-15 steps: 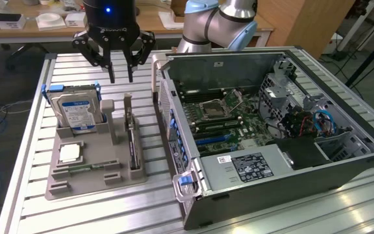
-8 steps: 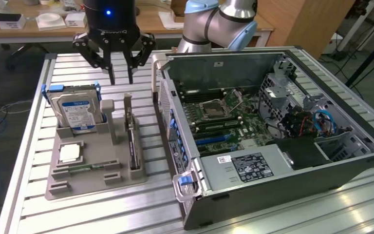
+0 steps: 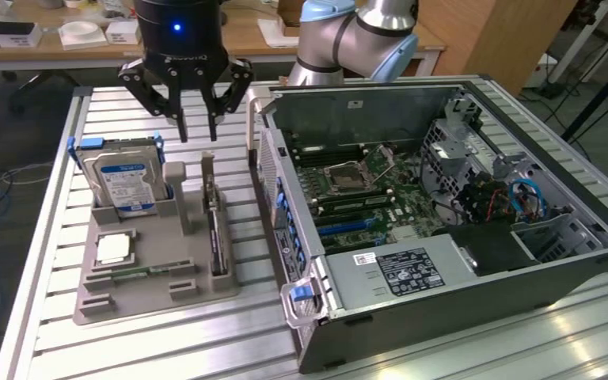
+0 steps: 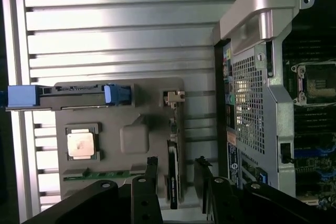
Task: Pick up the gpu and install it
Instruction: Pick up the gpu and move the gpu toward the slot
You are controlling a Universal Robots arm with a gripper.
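Gpu [image 3: 216, 229]: thin flat black card with a silver bracket [image 4: 173, 98] at one end. It stands upright on its long edge, seated in a slot of the grey holder [image 3: 140, 293]. It sits below the gripper [image 3: 199, 133], untouched. Seen from the wrist, its top edge runs in line with the gap between the spread fingers.

The arm [image 3: 357, 32] has silver-grey tube sections with pale blue caps at its joints. Its gripper [image 3: 199, 136] is all black: a glossy round body with a small blue light, faint lettering below it, and jointed linkage fingers [image 3: 177, 115].
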